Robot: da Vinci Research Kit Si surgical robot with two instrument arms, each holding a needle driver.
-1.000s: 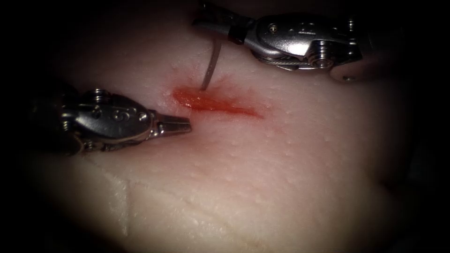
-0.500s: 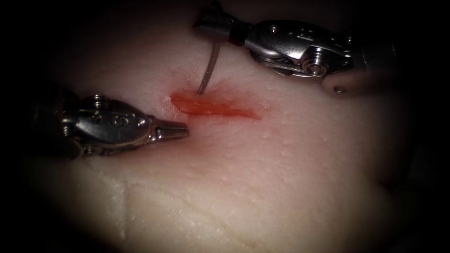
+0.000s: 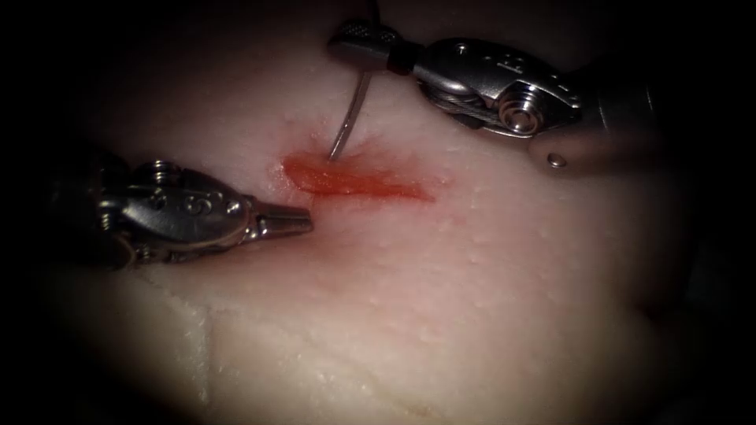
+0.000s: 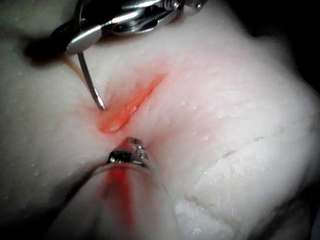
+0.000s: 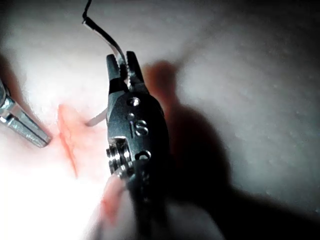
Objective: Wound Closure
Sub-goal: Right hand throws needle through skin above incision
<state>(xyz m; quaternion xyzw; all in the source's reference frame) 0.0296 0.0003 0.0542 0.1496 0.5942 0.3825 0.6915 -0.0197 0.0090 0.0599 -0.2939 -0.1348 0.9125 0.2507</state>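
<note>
The right arm's tool [image 4: 80,42] clamps the curved needle [image 4: 91,82] near its blunt end, the needle's point resting at the edge of the red-stained cut [image 4: 127,107] in the pale tissue [image 4: 225,115]. The left arm's tool [image 4: 129,156], jaws closed and empty, sits just beside the cut's near end.

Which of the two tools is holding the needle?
The right arm's tool: its jaws are shut on the needle near its thread end, tip at the cut's left end. The left arm's tool is shut and holds nothing.
</note>
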